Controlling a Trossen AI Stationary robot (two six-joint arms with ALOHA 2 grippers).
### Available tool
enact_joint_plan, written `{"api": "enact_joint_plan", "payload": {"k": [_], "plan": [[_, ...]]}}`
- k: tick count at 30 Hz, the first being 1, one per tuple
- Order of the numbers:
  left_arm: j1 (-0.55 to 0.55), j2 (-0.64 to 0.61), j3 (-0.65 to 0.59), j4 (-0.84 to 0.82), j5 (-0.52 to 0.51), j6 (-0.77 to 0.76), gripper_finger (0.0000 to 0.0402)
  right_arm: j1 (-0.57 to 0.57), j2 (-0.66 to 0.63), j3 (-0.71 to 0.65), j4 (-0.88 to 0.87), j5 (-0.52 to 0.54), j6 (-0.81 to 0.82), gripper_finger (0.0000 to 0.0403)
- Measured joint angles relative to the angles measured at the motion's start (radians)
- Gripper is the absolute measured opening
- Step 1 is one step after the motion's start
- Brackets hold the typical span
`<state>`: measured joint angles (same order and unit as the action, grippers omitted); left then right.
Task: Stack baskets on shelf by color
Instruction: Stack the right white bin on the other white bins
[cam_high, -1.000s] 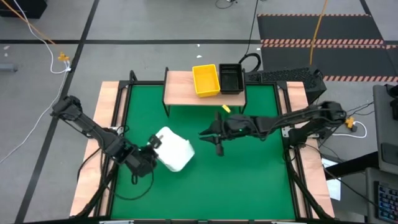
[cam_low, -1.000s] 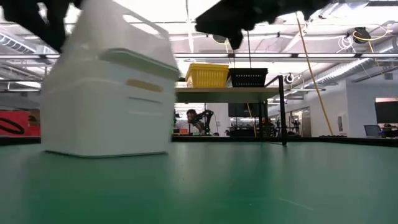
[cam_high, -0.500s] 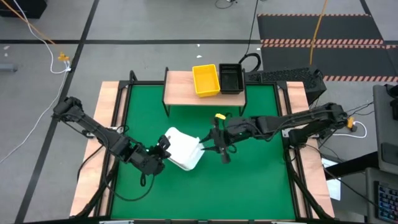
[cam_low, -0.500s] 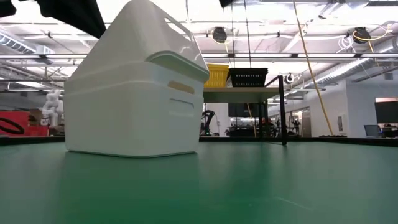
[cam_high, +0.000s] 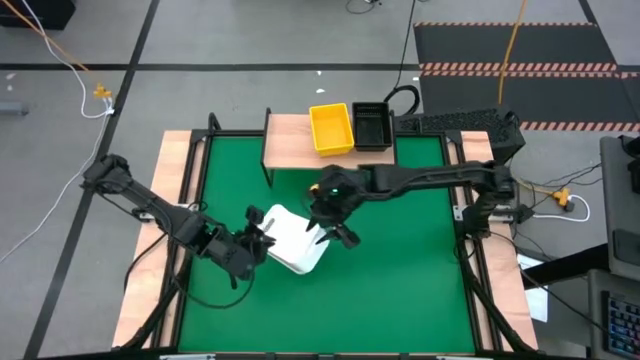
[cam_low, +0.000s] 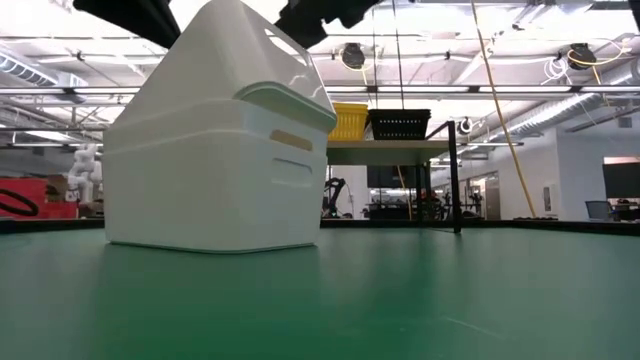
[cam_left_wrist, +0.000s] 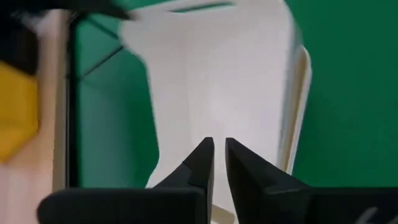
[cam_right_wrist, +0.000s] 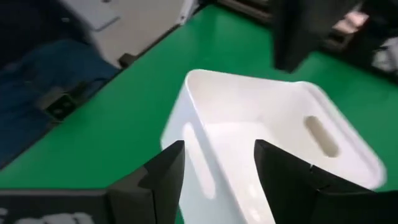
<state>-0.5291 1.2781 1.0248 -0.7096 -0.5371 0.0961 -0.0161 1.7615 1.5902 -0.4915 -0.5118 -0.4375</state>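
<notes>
Right gripper (cam_high: 328, 222) newly over white basket (cam_high: 293, 240), fingers apart; left gripper (cam_high: 258, 228) fingers nearly shut just above it.

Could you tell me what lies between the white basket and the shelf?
Only bare green mat; the high view shows nothing between the white basket and the shelf.

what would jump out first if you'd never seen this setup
The white basket in the middle of the green mat draws the eye, tipped on its side with both arms over it: the left pincer nearly shut and clear of one edge, the right pincer spread open at the opposite rim. Behind it, a yellow basket and a black basket sit side by side on the wooden shelf.
</notes>
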Motion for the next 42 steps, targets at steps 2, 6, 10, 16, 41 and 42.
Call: {"api": "enact_joint_plan", "payload": {"k": [2, 6, 10, 16, 41, 42], "plan": [[0.003, -0.020, 0.000, -0.014, -0.015, -0.083, 0.0054, -0.008, 0.041, 0.050, -0.053, -0.044, -0.006, 0.0190], [0.004, -0.072, 0.000, -0.052, -0.017, -0.225, 0.0084, -0.012, 0.100, 0.118, -0.169, -0.065, -0.048, 0.0185], [0.003, -0.112, 0.000, -0.071, -0.016, -0.290, 0.0110, -0.012, 0.137, 0.133, -0.189, -0.066, -0.056, 0.0170], [0.001, -0.150, 0.000, -0.108, -0.016, -0.536, 0.0124, -0.009, 0.158, 0.135, -0.200, -0.067, -0.082, 0.0105], [-0.016, -0.140, -0.008, -0.163, -0.077, -0.631, 0.0124, 0.047, -0.006, 0.057, -0.083, 0.112, -0.216, 0.0001], [-0.016, -0.140, -0.008, -0.164, -0.077, -0.635, 0.0124, 0.056, -0.005, 0.018, -0.044, 0.136, -0.222, 0.0001]]}}
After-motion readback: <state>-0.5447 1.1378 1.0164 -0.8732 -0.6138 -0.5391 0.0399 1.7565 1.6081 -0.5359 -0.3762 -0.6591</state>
